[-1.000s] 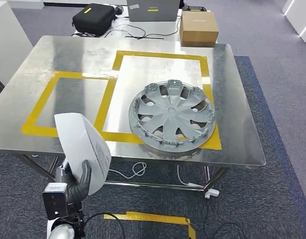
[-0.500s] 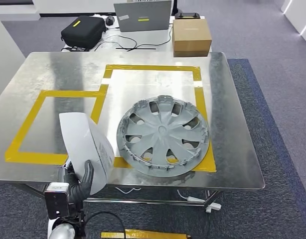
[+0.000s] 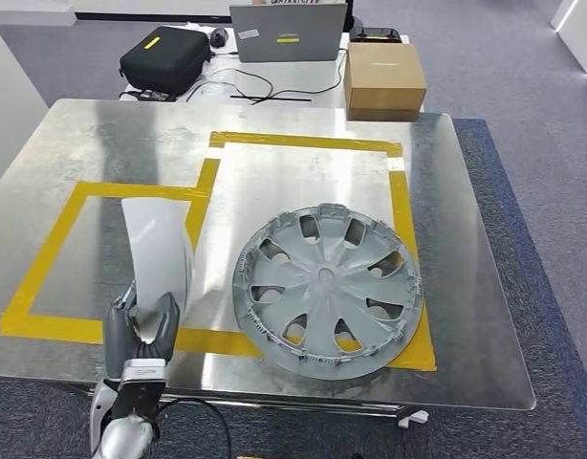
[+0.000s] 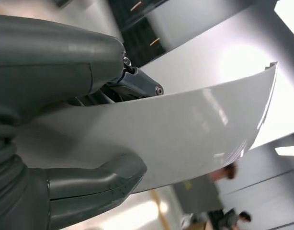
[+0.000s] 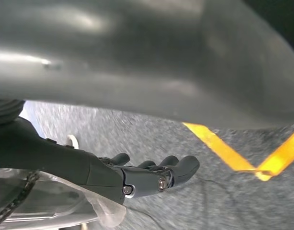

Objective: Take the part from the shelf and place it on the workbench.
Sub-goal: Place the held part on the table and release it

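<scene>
Camera shifts; workbench point(image 3: 74, 134) now sits nearer. Left hand point(image 3: 141, 330) rises from below the bench edge, carrying the part point(image 3: 157, 251) over the yellow tape at lower left of frame.

left hand point(image 3: 141, 330) gripping, right hand point(image 5: 149, 175) empty

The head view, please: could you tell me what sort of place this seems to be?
Probably a robotics lab or test workshop: a metal workbench marked with yellow tape squares, a wheel cover lying on it, and a laptop with cables behind.
</scene>
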You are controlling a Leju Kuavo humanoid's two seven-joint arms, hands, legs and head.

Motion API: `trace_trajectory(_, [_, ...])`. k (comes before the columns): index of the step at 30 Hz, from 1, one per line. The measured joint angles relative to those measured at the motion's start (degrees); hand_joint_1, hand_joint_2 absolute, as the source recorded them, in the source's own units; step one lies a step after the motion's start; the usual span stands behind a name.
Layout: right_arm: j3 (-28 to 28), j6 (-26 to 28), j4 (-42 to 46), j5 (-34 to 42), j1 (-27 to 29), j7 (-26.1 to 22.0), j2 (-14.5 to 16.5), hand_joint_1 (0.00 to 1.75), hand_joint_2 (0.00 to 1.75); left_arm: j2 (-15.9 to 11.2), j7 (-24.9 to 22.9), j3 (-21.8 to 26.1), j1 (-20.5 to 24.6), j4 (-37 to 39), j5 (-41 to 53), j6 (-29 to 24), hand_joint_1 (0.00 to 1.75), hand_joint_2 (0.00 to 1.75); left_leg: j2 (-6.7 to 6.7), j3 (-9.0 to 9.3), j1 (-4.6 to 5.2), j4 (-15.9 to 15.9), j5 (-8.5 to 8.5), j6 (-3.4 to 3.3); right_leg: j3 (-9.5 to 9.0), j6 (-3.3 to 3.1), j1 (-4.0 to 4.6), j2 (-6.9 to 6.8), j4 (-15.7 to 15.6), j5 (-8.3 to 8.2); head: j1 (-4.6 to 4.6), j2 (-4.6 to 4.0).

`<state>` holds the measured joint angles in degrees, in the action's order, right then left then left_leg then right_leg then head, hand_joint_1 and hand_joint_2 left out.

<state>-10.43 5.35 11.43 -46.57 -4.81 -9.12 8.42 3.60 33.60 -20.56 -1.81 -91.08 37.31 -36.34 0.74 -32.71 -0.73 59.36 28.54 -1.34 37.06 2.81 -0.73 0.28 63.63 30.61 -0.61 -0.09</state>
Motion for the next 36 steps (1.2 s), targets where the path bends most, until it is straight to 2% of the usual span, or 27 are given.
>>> trace_trajectory(1, [0.38, -0.86, 0.04, -0.57, -0.76, 0.39, 0.01, 0.0, 0.0, -0.89, -0.69, 0.24, 3.3, 0.72, 8.3, -1.75, 1.75, 1.75, 0.15, 0.11, 0.04, 0.08, 0.24, 0.32, -0.51, -0.31, 0.05, -0.12, -2.4, -1.61, 0.04, 0.0])
trace_trajectory(2, [0.77, -1.65, 0.14, -0.97, -1.59, 0.82, 0.03, 0.0, 0.0, -1.84, -1.54, 0.67, 6.81, 1.5, 16.65, -2.73, 1.75, 1.75, 0.28, 0.1, 0.11, 0.15, 0.38, 0.66, -0.75, -0.75, 0.11, -0.17, -3.64, -2.54, 0.04, 0.0])
trace_trajectory(4, [1.47, -2.66, 0.48, -1.46, -3.06, 1.42, 0.08, 0.0, 0.0, -4.0, -3.31, 2.1, 12.79, 3.1, 29.89, -3.3, 1.75, 1.75, 0.35, 0.13, 0.26, 0.12, 0.43, 1.36, -1.08, -1.94, 0.18, -0.11, -3.85, -2.8, 0.07, 0.0])
trace_trajectory(6, [1.99, -3.05, 0.8, -1.68, -3.82, 1.62, 0.14, 0.0, 0.0, -6.44, -5.26, 4.1, 17.1, 4.66, 37.88, -3.38, 1.75, 1.75, 0.1, -0.05, 0.24, 1.09, 0.83, 1.96, -1.55, -2.63, 0.02, 0.07, -4.15, -3.29, 0.02, 0.0])
trace_trajectory(8, [2.32, -3.26, 0.99, -1.74, -4.19, 1.68, 0.17, 0.0, 0.0, -9.37, -7.69, 6.13, 20.28, 6.45, 43.0, -3.44, 1.75, 1.75, -0.15, -2.38, 0.18, 5.83, 2.75, 2.48, -2.07, -3.1, -0.06, 0.21, -4.42, -3.26, -0.03, 0.0])
trace_trajectory(10, [2.64, -3.3, 1.08, -1.8, -4.21, 1.66, 0.17, 0.0, 0.0, -13.14, -11.5, 7.26, 22.0, 8.31, 47.69, -3.46, 1.75, 1.75, -0.21, -6.31, 0.18, 12.67, 5.35, 2.78, -2.32, -3.52, 0.11, 0.36, -4.44, -3.0, -0.02, 0.0])
trace_trajectory(11, [2.8, -3.14, 1.09, -1.86, -4.02, 1.49, 0.17, 0.0, 0.0, -15.27, -13.92, 7.38, 22.26, 8.98, 49.59, -3.46, 1.75, 1.75, -0.21, -7.71, 0.2, 14.59, 5.74, 2.75, -2.43, -3.71, 0.27, 0.47, -4.44, -2.86, -0.04, 0.0])
trace_trajectory(12, [2.97, -2.95, 1.09, -1.91, -3.73, 1.26, 0.17, 0.0, 0.0, -17.55, -16.22, 7.32, 22.34, 9.42, 50.95, -3.46, 1.75, 1.75, -0.21, -8.27, 0.24, 14.67, 5.06, 2.57, -2.58, -3.9, 0.46, 0.59, -4.44, -2.72, -0.04, 0.0])
trace_trajectory(13, [3.13, -2.73, 1.09, -1.95, -3.39, 0.96, 0.17, 0.0, 0.0, -19.89, -18.34, 7.2, 22.36, 9.65, 51.64, -3.47, 1.75, 1.75, -0.21, -7.81, 0.37, 12.59, 3.23, 2.18, -2.79, -4.04, 0.71, 0.69, -4.45, -2.56, -0.04, 0.0])
trace_trajectory(15, [3.45, -2.46, 1.08, -1.91, -2.9, 0.46, 0.22, 0.0, 0.0, -24.19, -22.69, 6.4, 22.58, 9.94, 52.09, -3.49, 1.75, 1.75, -0.33, -5.42, 0.93, 5.66, -1.25, 0.84, -3.21, -4.22, 1.16, 0.81, -4.51, -2.27, 0.09, 0.0])
trace_trajectory(16, [3.63, -2.44, 1.08, -1.85, -2.8, 0.31, 0.26, 0.0, 0.0, -26.73, -25.59, 5.28, 23.03, 10.39, 52.21, -3.5, 1.75, 1.75, -0.42, -4.38, 1.23, 2.55, -2.45, 0.22, -3.24, -4.21, 1.28, 0.8, -4.54, -2.18, 0.15, 0.0])
trace_trajectory(17, [3.79, -2.45, 1.08, -1.78, -2.78, 0.22, 0.31, 0.0, 0.0, -29.21, -28.32, 3.75, 23.65, 11.12, 52.25, -3.5, 1.75, 1.75, -0.53, -3.79, 1.46, 0.81, -2.97, -0.18, -3.14, -4.13, 1.29, 0.78, -4.59, -2.13, 0.24, 0.0])
trace_trajectory(18, [3.95, -2.5, 1.09, -1.69, -2.78, 0.17, 0.36, 0.0, 0.0, -31.9, -30.46, 2.02, 24.39, 12.15, 52.25, -3.5, 1.75, 1.75, -0.58, -3.57, 1.61, 0.12, -2.77, -0.38, -3.06, -3.94, 1.25, 0.74, -4.67, -2.09, 0.28, 0.0])
trace_trajectory(20, [4.18, -2.46, 1.09, -1.46, -2.68, 0.09, 0.4, 0.0, 0.0, -36.04, -31.65, -0.69, 25.45, 14.59, 51.91, -3.5, 1.75, 1.75, -0.61, -2.92, 1.55, -1.02, -3.24, -0.3, -3.05, -3.43, 1.17, 0.64, -4.74, -1.81, 0.17, 0.0])
trace_trajectory(22, [4.34, -2.06, 1.09, -1.06, -2.61, 0.04, 0.44, 0.0, 0.0, -38.18, -29.44, -1.84, 25.95, 17.44, 50.87, -3.51, 1.75, 1.75, -0.7, -2.08, 1.1, -2.29, -3.69, -0.17, -2.19, -2.81, 1.2, 0.52, -2.81, -0.23, 0.26, 0.0])
trace_trajectory(25, [4.4, -1.57, 1.09, -0.46, -2.53, 0.04, 0.44, 0.0, 0.0, -39.2, -23.77, -2.39, 27.09, 23.67, 47.06, -2.28, 1.75, 1.75, -0.78, -1.74, 0.65, -2.72, -3.77, -0.08, 2.81, -1.87, 0.73, 0.3, 6.75, 4.08, 0.48, 0.0])
trace_trajectory(26, [4.4, -1.54, 1.09, -0.28, -2.39, 0.02, 0.43, 0.0, 0.0, -39.21, -21.8, -2.37, 27.52, 26.31, 44.92, -1.27, 1.75, 1.75, -0.8, -1.72, 0.55, -2.69, -3.69, 0.0, 4.15, -1.61, 0.57, 0.23, 8.95, 4.42, 0.46, 0.0])
trace_trajectory(27, [4.4, -1.52, 1.09, -0.11, -2.22, -0.02, 0.42, 0.0, 0.0, -39.14, -19.85, -2.23, 27.96, 29.13, 42.43, -0.11, 1.75, 1.75, -0.8, -1.68, 0.43, -2.66, -3.6, 0.13, 4.52, -1.38, 0.42, 0.18, 9.15, 3.7, 0.47, 0.0])
trace_trajectory(28, [4.4, -1.5, 1.09, 0.07, -2.08, -0.08, 0.42, 0.0, 0.0, -39.02, -18.21, -2.0, 28.23, 31.78, 39.87, 0.86, 1.75, 1.75, -0.81, -1.6, 0.28, -2.59, -3.47, 0.34, 3.81, -1.19, 0.28, 0.14, 7.21, 2.01, 0.47, 0.0])
trace_trajectory(29, [4.4, -1.46, 1.09, 0.23, -2.01, -0.17, 0.41, 0.0, 0.0, -38.88, -16.84, -1.59, 28.32, 34.17, 37.23, 1.43, 1.75, 1.75, -0.8, -1.51, 0.14, -2.45, -3.28, 0.63, 2.18, -1.01, 0.13, 0.09, 3.56, -0.18, 0.48, 0.0])
trace_trajectory(30, [4.4, -1.4, 1.09, 0.33, -1.99, -0.26, 0.42, 0.0, 0.0, -38.69, -15.71, -1.1, 28.35, 36.2, 34.92, 1.6, 1.75, 1.75, -0.8, -1.45, 0.04, -2.3, -3.09, 0.94, 0.46, -0.89, 0.01, 0.09, -0.01, -1.72, 0.48, 0.0])
trace_trajectory(32, [4.4, -1.31, 1.09, 0.43, -2.05, -0.38, 0.42, 0.0, 0.0, -38.28, -14.14, 0.05, 28.08, 39.24, 31.65, 0.82, 1.75, 1.75, -0.8, -1.61, 0.13, -1.79, -2.75, 1.54, -2.05, -1.07, 0.0, 0.2, -4.5, -2.93, 0.45, 0.0])
trace_trajectory(35, [4.38, -1.29, 1.09, 0.39, -1.91, -0.35, 0.39, 0.0, 0.0, -37.67, -12.06, 1.9, 26.66, 41.99, 29.25, -1.35, 0.44, 1.75, -0.78, -1.77, 0.16, -1.5, -2.73, 2.11, -2.47, -2.23, 0.22, 0.41, -5.03, -2.7, 0.37, 0.0])
trace_trajectory(36, [4.38, -1.3, 1.09, 0.37, -1.84, -0.32, 0.38, 0.0, 0.0, -37.44, -11.47, 2.44, 26.04, 42.48, 28.75, -1.95, 0.0, 1.31, -0.79, -1.77, 0.06, -1.44, -2.55, 2.32, -2.55, -2.58, 0.2, 0.41, -5.09, -2.73, 0.39, 0.0])
